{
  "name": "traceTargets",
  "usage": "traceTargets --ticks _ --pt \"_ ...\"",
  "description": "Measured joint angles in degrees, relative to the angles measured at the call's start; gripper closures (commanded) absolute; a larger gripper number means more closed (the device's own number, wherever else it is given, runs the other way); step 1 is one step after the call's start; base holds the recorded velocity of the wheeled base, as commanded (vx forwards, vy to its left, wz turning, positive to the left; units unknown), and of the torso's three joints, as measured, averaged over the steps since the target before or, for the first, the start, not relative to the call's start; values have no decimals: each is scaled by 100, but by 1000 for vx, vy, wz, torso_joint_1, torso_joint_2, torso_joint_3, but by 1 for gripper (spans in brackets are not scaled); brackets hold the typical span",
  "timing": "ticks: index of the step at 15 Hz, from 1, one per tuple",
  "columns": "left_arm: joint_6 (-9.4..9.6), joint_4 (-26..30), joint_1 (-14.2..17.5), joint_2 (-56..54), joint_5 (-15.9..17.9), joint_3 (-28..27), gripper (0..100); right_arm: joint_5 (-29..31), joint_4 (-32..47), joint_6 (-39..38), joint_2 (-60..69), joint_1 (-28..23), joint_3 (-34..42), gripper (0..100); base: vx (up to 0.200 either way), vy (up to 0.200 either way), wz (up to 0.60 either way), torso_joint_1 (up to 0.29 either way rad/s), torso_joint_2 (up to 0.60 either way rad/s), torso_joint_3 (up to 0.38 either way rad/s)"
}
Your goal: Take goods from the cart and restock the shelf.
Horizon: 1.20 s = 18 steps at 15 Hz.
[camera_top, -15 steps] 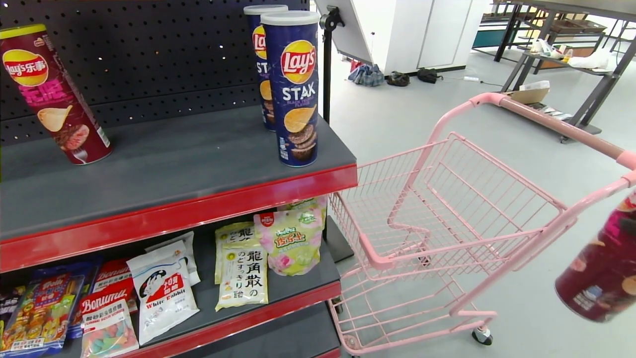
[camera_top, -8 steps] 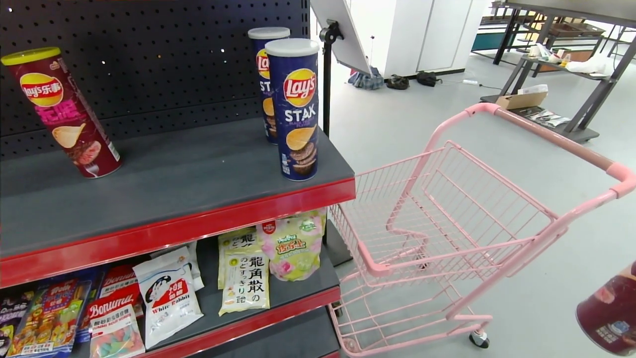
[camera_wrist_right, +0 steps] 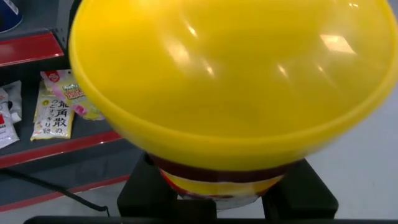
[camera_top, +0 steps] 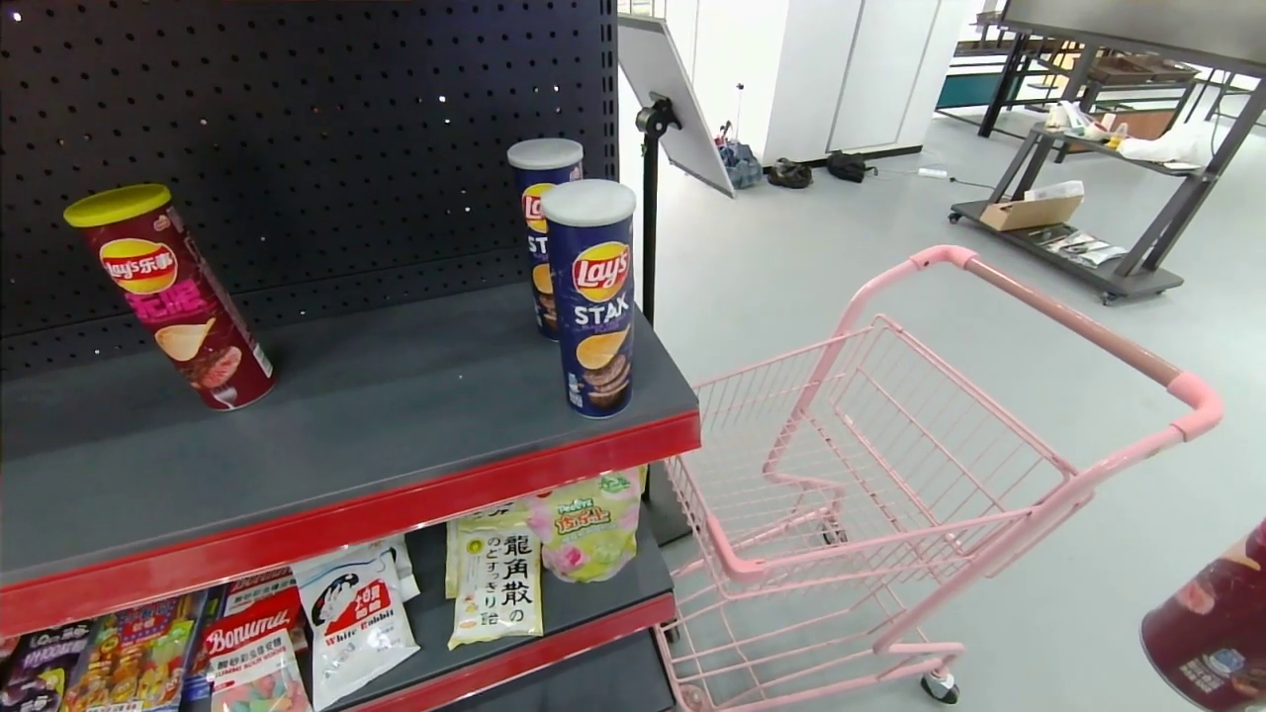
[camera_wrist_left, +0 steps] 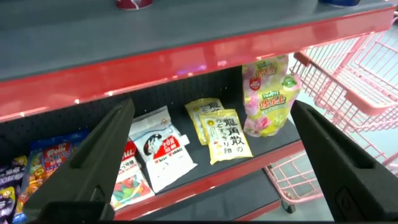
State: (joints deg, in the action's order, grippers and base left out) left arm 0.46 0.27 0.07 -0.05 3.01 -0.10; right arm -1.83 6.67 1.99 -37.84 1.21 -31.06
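A red chip can with a yellow lid (camera_top: 1209, 643) hangs at the lower right edge of the head view, right of the pink cart (camera_top: 989, 514). My right gripper (camera_wrist_right: 221, 198) is shut on this can below its yellow lid (camera_wrist_right: 224, 74), with a black finger (camera_wrist_right: 140, 194) on each side. On the shelf's grey top tier (camera_top: 396, 415) stand another red can (camera_top: 173, 297), tilted at the left, and two blue cans (camera_top: 591, 297) near the right end. My left gripper (camera_wrist_left: 211, 165) is open with nothing between its fingers (camera_wrist_left: 93, 165), in front of the lower tier.
Several snack bags (camera_top: 495, 583) lie on the lower tier under the red shelf lip (camera_top: 346, 519). A black pegboard (camera_top: 326, 138) backs the shelf. A board on a black stand (camera_top: 651, 208) rises by the shelf's right end. Metal tables (camera_top: 1108, 227) stand far across the open grey floor.
The whole head picture has slid downward, so the camera has moved. The held red can stays at the lower right edge. Shelf cans and cart keep their places.
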Motion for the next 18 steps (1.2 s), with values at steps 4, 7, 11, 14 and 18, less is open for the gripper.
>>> traceTargets --ticks 4,7,11,14,18 --pt "7 -2 2 0 5 0 0 6 0 20 -79 0 -7 100 0 0 0 151 -382 -228" --pt "16 0 2 0 5 0 0 33 0 91 -143 -13 -16 100 0 0 200 61 -155 -94" --pt "5 -5 2 0 2 0 0 49 -21 110 -151 -17 37 100 0 0 600 6 -9 -6" --pt "-30 2 -2 0 -1 0 0 38 -29 110 -77 -17 210 100 0 0 600 9 1 1" --pt "-22 -2 2 0 -1 0 0 33 -65 224 185 -13 562 100 0 0 150 1 1 1"
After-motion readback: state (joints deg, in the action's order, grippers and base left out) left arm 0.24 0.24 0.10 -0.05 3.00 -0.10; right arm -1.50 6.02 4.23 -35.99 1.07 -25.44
